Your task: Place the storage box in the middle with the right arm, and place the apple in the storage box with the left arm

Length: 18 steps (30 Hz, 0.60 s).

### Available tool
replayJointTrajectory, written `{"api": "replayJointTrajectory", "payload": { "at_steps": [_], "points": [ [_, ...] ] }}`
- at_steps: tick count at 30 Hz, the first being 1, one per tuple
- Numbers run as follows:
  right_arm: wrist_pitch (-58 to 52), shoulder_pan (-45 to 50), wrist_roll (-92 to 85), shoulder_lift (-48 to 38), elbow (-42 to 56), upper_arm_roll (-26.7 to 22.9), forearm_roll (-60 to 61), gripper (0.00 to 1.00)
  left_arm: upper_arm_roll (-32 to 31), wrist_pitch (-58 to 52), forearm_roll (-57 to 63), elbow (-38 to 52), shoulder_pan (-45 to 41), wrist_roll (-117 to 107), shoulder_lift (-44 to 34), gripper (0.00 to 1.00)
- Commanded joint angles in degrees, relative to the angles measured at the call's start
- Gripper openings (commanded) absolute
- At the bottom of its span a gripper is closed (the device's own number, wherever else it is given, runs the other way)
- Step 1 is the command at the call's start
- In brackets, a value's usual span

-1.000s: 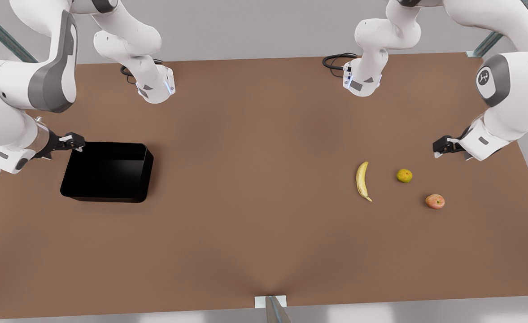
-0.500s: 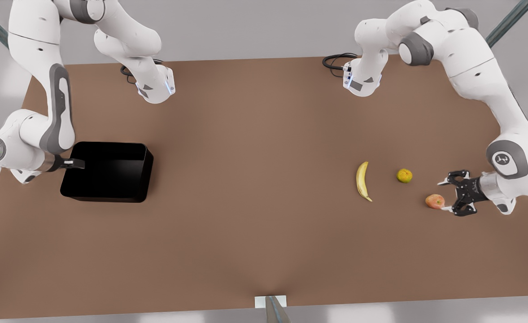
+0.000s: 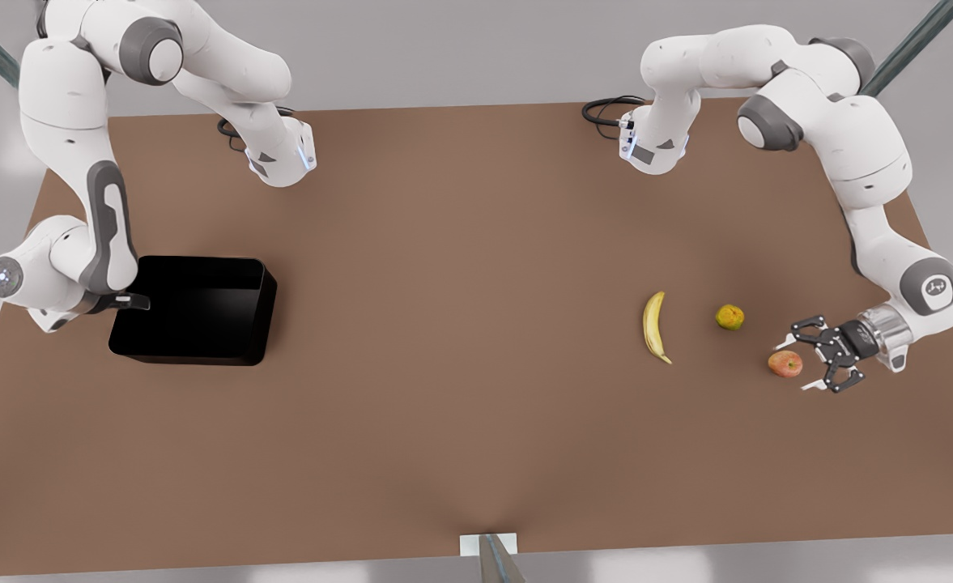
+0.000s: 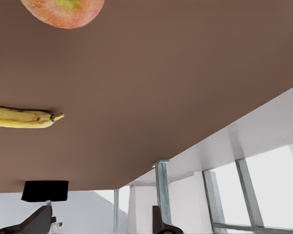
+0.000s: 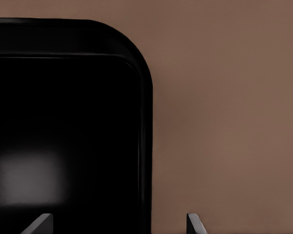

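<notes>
The black storage box point(image 3: 193, 312) sits on the table at the front view's left; its rounded corner and wall point(image 5: 144, 122) show in the right wrist view. My right gripper point(image 3: 132, 301) is at the box's outer wall, open, with its fingertips point(image 5: 189, 222) astride that wall. The reddish-orange apple point(image 3: 784, 363) lies at the front view's right and also appears in the left wrist view point(image 4: 63, 9). My left gripper point(image 3: 805, 361) is low beside the apple, open, its fingers point(image 4: 158, 225) apart and not touching the fruit.
A yellow banana point(image 3: 653, 326) and a small yellow-green fruit point(image 3: 729, 317) lie near the apple, toward the table's middle. The brown table point(image 3: 460, 324) stretches between box and fruit. Both arm bases point(image 3: 282, 158) stand at the far edge.
The left arm swung down from above the table to the apple's side, its gripper opening wide. The right arm dropped lower along the box's outer wall. The box and fruit have not moved.
</notes>
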Motion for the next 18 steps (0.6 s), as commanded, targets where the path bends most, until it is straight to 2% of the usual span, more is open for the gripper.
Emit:
{"api": "replayJointTrajectory", "payload": {
  "at_steps": [1,10,11,13,14,18],
  "points": [
    [0.0,0.0,0.0,0.2,0.0,0.0,0.0,1.0,0.0,-0.1,-1.2,-0.1,0.0,-0.1,0.0,1.0],
    [0.1,-0.4,0.0,3.7,0.1,0.0,0.0,1.0,-0.6,0.3,-1.0,-2.6,0.0,0.6,1.8,1.0],
    [-0.1,-0.4,-0.1,3.6,0.2,0.0,0.0,0.93,-0.4,0.5,-1.0,-2.9,0.3,0.6,1.9,1.0],
    [-0.2,-0.4,-0.4,3.6,0.2,0.0,0.0,0.57,-0.2,0.6,-1.0,-2.9,1.0,0.6,2.6,1.0],
    [-0.1,-0.4,-0.6,3.7,0.2,0.0,0.0,0.48,-0.2,0.6,-0.9,-3.0,1.5,0.7,3.1,1.0],
    [-0.1,-0.9,-1.7,4.2,0.2,0.0,-0.3,0.48,-0.3,0.7,-1.9,-2.7,3.9,2.4,6.6,1.0]
  ]
}}
